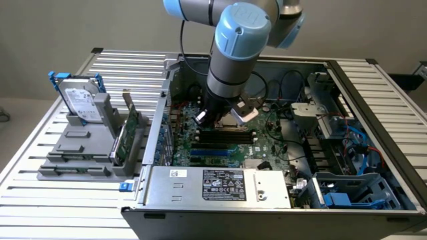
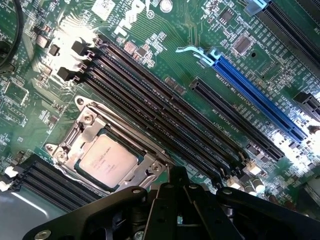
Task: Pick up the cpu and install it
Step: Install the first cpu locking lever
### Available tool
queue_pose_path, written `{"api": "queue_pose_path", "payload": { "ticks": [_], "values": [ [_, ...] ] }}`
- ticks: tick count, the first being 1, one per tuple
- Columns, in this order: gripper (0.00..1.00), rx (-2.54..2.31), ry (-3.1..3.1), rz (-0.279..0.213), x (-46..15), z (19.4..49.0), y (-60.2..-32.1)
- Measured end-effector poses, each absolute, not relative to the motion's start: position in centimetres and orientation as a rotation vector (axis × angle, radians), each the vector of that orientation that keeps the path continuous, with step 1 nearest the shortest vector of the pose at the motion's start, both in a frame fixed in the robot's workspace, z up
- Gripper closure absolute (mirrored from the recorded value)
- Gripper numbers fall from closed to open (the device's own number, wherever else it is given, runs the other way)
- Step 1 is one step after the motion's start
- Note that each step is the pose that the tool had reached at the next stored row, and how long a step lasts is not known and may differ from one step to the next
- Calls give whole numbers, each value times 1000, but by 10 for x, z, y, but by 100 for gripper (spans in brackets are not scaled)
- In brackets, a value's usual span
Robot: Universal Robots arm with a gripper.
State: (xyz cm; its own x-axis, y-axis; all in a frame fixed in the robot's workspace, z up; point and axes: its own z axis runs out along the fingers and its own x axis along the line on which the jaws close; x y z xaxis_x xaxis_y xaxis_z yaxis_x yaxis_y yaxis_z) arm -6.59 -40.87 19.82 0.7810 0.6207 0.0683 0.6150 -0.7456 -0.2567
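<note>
The open PC case takes up the middle and right of the exterior view, sitting on a slatted table, with the power supply along its lower edge. Over the green motherboard the arm is hanging straight down, and the gripper is parked just above the socket area.

In the wrist view the cpu is seen lower left of the frame, lying flat inside the metal socket frame, right beside the row of black memory slots. It looks already seated, or very nearly. The gripper is shut tight and nothing is seen held between its black fingers.

For this step to be done well, the chip should be checked as sitting flush and square in the frame, no corner riding up, and no sideways push should be given since the pins under it are likely delicate. Any move off should probably be kept straight up.

Hard to make out: the fingertips are cut off at the bottom of the wrist view, the chip's near edge is partly tucked under the frame, and whether the retention lever is latched can't be told. In the exterior view the socket is blocked by the arm.
</note>
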Motion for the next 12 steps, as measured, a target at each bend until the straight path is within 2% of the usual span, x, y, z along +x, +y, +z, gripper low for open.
{"api": "queue_pose_path", "payload": {
  "ticks": [12],
  "values": [
    [89, -2708, -958, 32, -66, 198, -406]
  ]
}}
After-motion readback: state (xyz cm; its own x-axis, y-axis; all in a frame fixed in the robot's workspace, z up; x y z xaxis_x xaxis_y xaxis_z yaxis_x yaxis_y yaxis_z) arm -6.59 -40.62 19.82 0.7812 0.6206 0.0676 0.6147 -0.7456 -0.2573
